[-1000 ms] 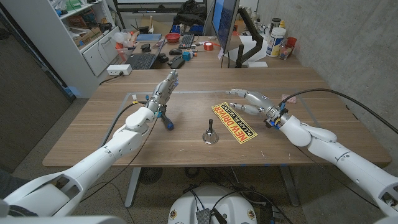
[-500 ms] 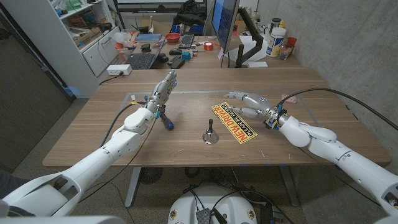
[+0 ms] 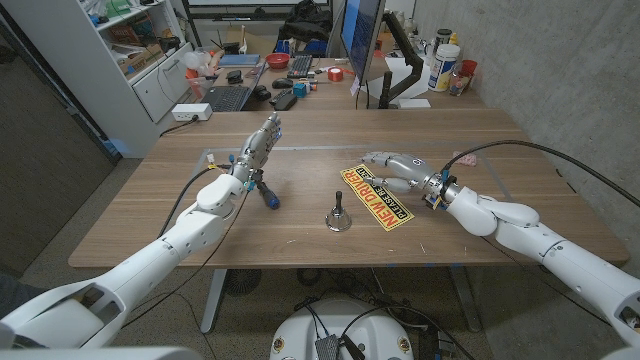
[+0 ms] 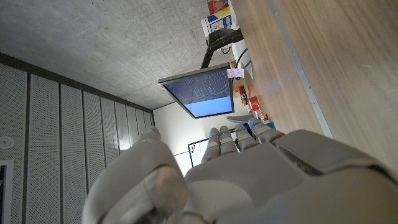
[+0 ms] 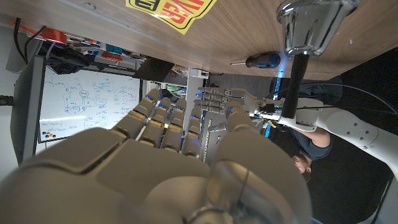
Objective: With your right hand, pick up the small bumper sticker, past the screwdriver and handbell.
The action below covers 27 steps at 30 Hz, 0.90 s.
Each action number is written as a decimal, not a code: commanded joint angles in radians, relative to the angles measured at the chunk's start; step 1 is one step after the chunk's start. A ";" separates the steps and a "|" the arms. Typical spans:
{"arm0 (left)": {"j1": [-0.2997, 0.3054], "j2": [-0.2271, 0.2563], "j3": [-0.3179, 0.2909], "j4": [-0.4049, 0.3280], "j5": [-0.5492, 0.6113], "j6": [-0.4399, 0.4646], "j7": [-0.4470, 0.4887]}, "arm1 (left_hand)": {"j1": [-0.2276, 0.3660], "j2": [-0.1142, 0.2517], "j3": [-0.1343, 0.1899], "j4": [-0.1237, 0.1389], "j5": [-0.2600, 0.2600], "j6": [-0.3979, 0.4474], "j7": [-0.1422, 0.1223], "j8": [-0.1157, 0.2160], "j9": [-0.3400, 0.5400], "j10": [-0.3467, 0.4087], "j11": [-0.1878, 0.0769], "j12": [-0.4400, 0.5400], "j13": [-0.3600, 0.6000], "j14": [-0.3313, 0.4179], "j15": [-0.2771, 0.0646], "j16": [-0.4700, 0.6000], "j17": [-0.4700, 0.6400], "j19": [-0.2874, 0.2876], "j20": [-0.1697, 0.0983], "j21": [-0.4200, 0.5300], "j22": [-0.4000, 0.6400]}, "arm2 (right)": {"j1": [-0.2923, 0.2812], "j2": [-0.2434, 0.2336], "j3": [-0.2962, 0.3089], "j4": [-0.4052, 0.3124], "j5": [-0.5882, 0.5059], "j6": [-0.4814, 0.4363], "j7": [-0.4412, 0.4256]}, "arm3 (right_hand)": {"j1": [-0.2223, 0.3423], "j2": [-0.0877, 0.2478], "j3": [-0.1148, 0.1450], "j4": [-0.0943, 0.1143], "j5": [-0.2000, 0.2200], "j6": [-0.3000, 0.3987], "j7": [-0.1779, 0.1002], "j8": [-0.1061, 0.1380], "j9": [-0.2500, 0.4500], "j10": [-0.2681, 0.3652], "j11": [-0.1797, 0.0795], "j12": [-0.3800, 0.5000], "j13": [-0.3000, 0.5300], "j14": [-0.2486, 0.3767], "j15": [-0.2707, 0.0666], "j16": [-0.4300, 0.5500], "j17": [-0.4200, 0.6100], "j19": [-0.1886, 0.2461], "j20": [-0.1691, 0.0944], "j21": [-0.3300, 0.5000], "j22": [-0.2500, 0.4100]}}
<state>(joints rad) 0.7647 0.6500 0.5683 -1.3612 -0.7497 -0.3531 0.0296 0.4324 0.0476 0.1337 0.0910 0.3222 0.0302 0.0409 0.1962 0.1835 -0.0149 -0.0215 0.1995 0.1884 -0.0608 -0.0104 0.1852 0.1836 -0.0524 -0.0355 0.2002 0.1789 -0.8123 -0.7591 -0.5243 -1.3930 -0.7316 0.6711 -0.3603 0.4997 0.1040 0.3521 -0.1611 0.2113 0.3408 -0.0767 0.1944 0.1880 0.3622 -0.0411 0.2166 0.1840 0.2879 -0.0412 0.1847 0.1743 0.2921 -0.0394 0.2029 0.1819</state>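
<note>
One bumper sticker (image 3: 376, 195), a flat yellow rectangle with red lettering and a black band, lies on the wooden table (image 3: 500, 160) just right of one handbell (image 3: 338, 215), metal-skirted with a dark upright handle, and well right of one blue-handled screwdriver (image 3: 266, 192). My right hand (image 3: 400, 170) hovers over the sticker's far end, fingers spread and grasping nothing. My left hand (image 3: 260, 145) stands raised above the screwdriver, fingers extended, also released.

Yellow bumper sticker (image 3: 379, 194) – red lettering – lies flat, angled, on table
</note>
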 commanded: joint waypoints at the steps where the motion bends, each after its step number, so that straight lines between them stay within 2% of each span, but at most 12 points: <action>1: 0.005 0.002 -0.001 0.008 -0.010 -0.009 -0.003 | 0.005 0.004 -0.007 0.000 -0.004 0.005 0.002 0.001 0.003 -0.006 0.000 0.002 0.002 -0.006 -0.001 0.003 0.002 -0.010 -0.001 0.001 0.003 | 0.014 -0.016 -0.024 -0.018 -0.043 -0.017 0.024 | 0.013 -0.001 0.011 -0.002 -0.005 -0.007 -0.003 -0.005 0.003 0.000 -0.004 -0.003 0.001 0.004 -0.046 -0.002 0.002 0.008 -0.028 0.000 0.000; 16: 0.005 0.003 0.001 0.008 -0.012 -0.010 -0.003 | 0.006 0.005 -0.010 0.000 -0.005 0.005 -0.001 0.001 0.003 -0.005 -0.003 0.003 0.002 -0.007 -0.003 0.003 0.002 -0.012 0.005 0.000 0.003 | 0.025 -0.026 -0.039 -0.012 -0.065 -0.033 0.044 | 0.025 -0.014 0.014 -0.006 -0.009 -0.027 -0.009 -0.008 0.003 -0.006 -0.004 -0.006 0.001 0.003 -0.046 -0.003 0.002 0.012 -0.022 0.000 -0.001; 27: 0.001 0.003 0.007 0.003 -0.006 -0.006 0.001 | 0.007 0.006 -0.012 0.000 -0.006 0.005 -0.001 0.001 0.003 -0.006 -0.002 0.003 0.002 -0.007 -0.003 0.003 0.002 -0.013 0.010 0.001 0.003 | 0.043 -0.035 -0.048 0.000 -0.076 -0.042 0.068 | 0.048 -0.036 0.018 -0.015 -0.009 -0.054 -0.005 -0.012 0.004 -0.025 -0.001 -0.012 0.002 -0.002 -0.041 -0.005 0.001 0.023 -0.005 0.002 -0.002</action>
<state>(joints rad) 0.7692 0.6512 0.5682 -1.3535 -0.7605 -0.3632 0.0272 0.4324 0.0476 0.1250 0.0911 0.3181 0.0339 0.0372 0.1962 0.1835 -0.0149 -0.0215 0.1995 0.1884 -0.0608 -0.0104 0.1852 0.1835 -0.0580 -0.0299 0.2002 0.1789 -0.7848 -0.7846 -0.5632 -1.4033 -0.7922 0.6387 -0.3131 0.5352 0.0685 0.3646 -0.1736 0.2033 0.2975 -0.0807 0.1874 0.1880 0.3421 -0.0426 0.2089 0.1838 0.2878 -0.0412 0.1808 0.1720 0.3078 -0.0406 0.2030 0.1765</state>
